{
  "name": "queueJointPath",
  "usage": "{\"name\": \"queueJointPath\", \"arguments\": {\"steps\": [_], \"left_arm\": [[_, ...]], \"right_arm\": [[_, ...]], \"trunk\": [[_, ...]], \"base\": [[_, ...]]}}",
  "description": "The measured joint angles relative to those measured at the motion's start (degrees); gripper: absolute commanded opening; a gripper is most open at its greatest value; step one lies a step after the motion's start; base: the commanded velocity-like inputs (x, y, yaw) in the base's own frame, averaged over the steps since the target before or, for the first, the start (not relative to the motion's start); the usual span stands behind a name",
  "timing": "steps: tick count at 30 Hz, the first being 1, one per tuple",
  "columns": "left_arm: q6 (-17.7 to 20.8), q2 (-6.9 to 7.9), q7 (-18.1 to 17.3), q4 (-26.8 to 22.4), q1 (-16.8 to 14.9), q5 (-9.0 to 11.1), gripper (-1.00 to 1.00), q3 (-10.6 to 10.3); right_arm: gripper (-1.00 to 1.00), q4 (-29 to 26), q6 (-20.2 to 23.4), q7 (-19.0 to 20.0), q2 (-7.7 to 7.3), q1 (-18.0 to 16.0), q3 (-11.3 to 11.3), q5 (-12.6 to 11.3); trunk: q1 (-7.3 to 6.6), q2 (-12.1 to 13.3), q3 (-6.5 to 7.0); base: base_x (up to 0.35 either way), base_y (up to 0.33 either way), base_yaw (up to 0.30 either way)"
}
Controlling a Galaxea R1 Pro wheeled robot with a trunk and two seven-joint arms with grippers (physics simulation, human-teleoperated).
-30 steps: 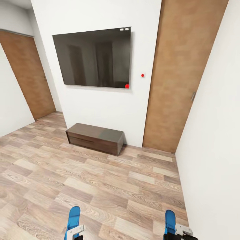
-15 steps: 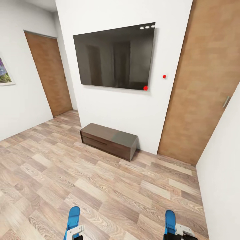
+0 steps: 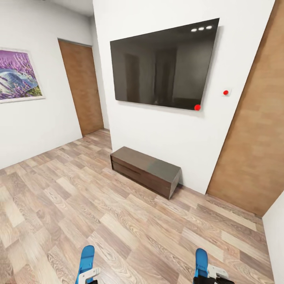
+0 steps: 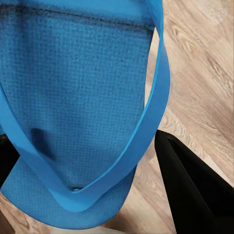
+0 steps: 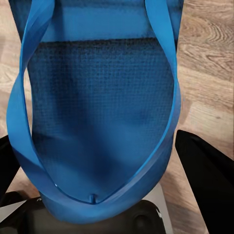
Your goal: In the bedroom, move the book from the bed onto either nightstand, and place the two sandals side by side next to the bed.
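Note:
Two bright blue sandals are held off the wood-plank floor, one in each gripper. In the head view the left sandal [image 3: 86, 257] and the right sandal [image 3: 201, 260] stick up at the bottom edge, above my left gripper [image 3: 90, 273] and right gripper [image 3: 212, 273]. The left wrist view has my left gripper [image 4: 83, 151] shut on the sandal [image 4: 73, 92], a black finger [image 4: 195, 190] beside its strap. Likewise my right gripper [image 5: 102, 185] is shut on its sandal [image 5: 102, 107]. The bed, the book and the nightstand are out of view.
A low dark-brown cabinet [image 3: 146, 170] stands against the white wall under a large black TV [image 3: 161, 67]. Wooden doors are at the far left [image 3: 81, 88] and at the right [image 3: 256, 146]. A purple picture [image 3: 17, 75] hangs on the left wall. Wood floor [image 3: 79, 205] lies ahead.
The camera has turned left, so the TV, cabinet and right door slid right in the picture and the purple picture came into view. Both sandals stay held as before.

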Motion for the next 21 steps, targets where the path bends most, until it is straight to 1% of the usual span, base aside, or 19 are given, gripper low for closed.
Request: {"name": "queueJointPath", "arguments": {"steps": [13,21], "left_arm": [[0.0,-0.01,0.0,0.0,0.0,-0.1,-1.0,0.0],[0.1,-0.03,0.0,0.1,0.0,-0.1,-1.0,0.0]], "right_arm": [[-1.0,0.0,0.0,0.0,0.0,0.0,0.0,0.0],[-1.0,0.0,0.0,0.0,0.0,0.0,0.0,0.0]], "trunk": [[0.0,0.0,0.0],[-0.01,0.0,0.0]], "base": [[0.205,0.0,0.287],[0.288,0.0,0.287]]}}
